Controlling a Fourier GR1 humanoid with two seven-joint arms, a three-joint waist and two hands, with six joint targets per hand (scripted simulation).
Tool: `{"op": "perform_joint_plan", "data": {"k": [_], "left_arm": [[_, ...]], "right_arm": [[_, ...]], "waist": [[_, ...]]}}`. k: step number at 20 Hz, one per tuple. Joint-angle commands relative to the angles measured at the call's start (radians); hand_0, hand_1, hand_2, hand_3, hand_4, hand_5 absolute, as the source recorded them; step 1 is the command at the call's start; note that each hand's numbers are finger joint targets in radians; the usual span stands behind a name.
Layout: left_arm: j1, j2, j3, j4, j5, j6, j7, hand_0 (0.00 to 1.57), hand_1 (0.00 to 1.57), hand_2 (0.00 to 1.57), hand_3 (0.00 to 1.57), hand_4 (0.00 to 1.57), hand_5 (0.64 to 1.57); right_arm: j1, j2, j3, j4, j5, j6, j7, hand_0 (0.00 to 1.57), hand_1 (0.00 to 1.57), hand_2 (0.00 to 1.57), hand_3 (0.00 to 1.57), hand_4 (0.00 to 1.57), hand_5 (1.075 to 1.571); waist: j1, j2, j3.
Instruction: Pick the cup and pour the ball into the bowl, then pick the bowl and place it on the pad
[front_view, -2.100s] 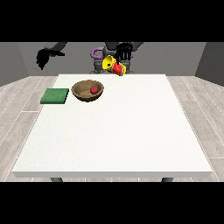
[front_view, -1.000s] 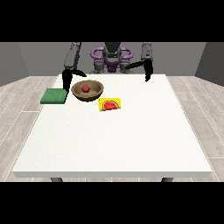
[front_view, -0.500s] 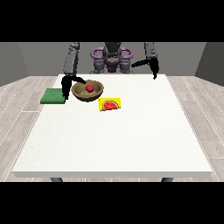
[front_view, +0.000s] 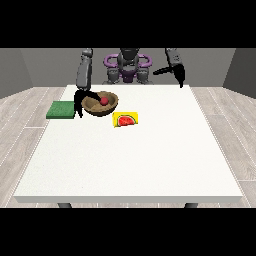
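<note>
Robot hand (front_view: 79, 103) at the view's left touches bowl (front_view: 101, 104) rim.

Views: one only, the front view; no second view shares any part of the scene.
Position: across the table (front_view: 130, 165) from the robot (front_view: 128, 65), raised above the tabletop.
Facing: towards the robot, tilted down onto the table.
Nearness: far back; the whole tabletop fits, near edge low in the view, robot small at the top.
Mirroring: the robot faces the camera, so its sides appear swapped.
Surroundings: wood floor (front_view: 25, 110) on both sides, grey walls behind.
</note>
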Motion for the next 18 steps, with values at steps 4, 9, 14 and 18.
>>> {"op": "perform_joint_plan", "data": {"k": [4,9,14,18], "left_arm": [[-0.036,-0.006,-0.035,-0.044,0.007,-0.041,0.002,0.00,0.00,0.00,0.00,0.57,1.549],[-0.024,-0.023,-0.038,-0.004,0.012,-0.043,0.035,0.00,0.00,0.00,0.00,0.82,1.497],[0.035,0.032,0.052,0.108,0.054,-0.062,0.013,0.00,0.00,0.00,0.00,0.97,1.423],[0.086,0.054,0.117,0.200,0.076,-0.056,-0.051,0.00,0.00,0.00,0.00,1.00,1.411]], "right_arm": [[0.092,-0.035,0.087,0.072,0.194,-0.328,0.045,1.57,1.57,1.57,1.57,0.92,1.536],[0.091,-0.079,0.133,0.010,0.255,-0.438,0.198,1.57,1.57,1.57,1.38,0.91,1.563],[0.039,-0.108,0.209,-0.059,0.300,-0.408,0.466,1.57,1.57,1.57,0.94,0.84,1.563],[-0.070,-0.166,0.258,-0.136,0.319,-0.309,0.685,1.57,1.57,1.57,0.89,0.81,1.565]], "waist": [[0.098,0.086,0.0143],[0.099,-0.009,0.0124],[0.000,-0.168,0.0141],[-0.111,-0.234,0.0156]]}}
